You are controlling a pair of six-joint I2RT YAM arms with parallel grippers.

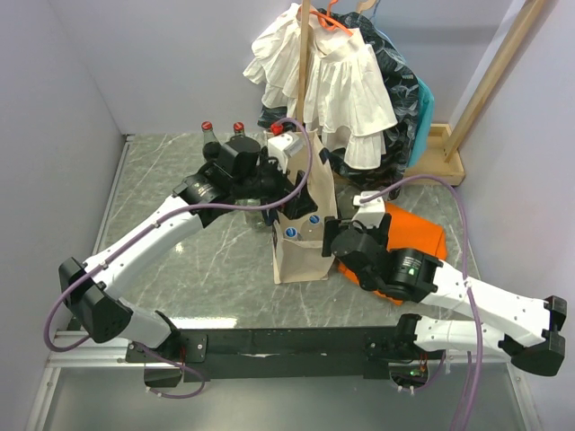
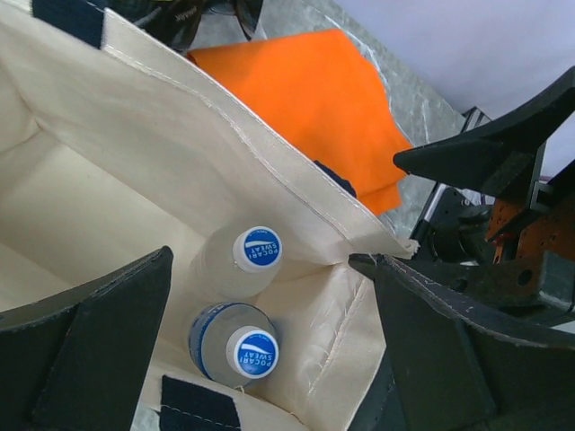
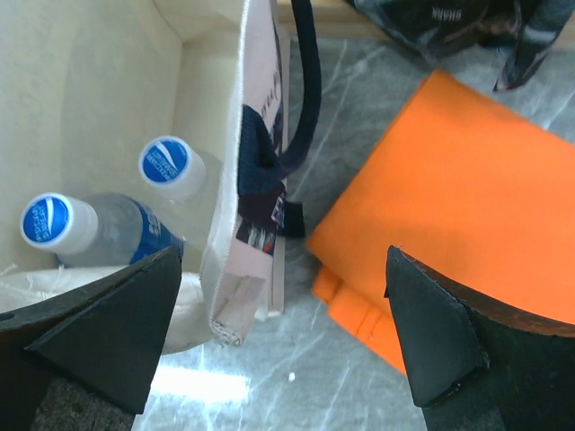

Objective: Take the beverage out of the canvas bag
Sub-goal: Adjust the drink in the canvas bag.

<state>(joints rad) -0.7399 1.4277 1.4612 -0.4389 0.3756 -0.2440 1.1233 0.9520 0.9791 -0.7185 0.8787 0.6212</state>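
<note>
Take the tall, boxy cream canvas bag [image 1: 305, 260] with navy strap handles as your reference. It stands upright on the grey marbled table [image 1: 216, 287]. The flat folded orange cloth [image 1: 418, 235] lies just beside the bag, on its right.

The left gripper [image 2: 260, 260] hangs over the bag's open mouth, jaws spread to their widest and empty. This placement probably prepares a descent onto a bottle. The right gripper [image 3: 280, 260] is also wide open and holds nothing. Its jaws straddle the bag's right wall, probably to steady it.

The beverage is inside the bag: two clear plastic bottles [image 2: 257, 248] with blue caps stand side by side in one corner. Use the wrist views to check them. The top view instead shows how both arms stand around the bag.
</note>
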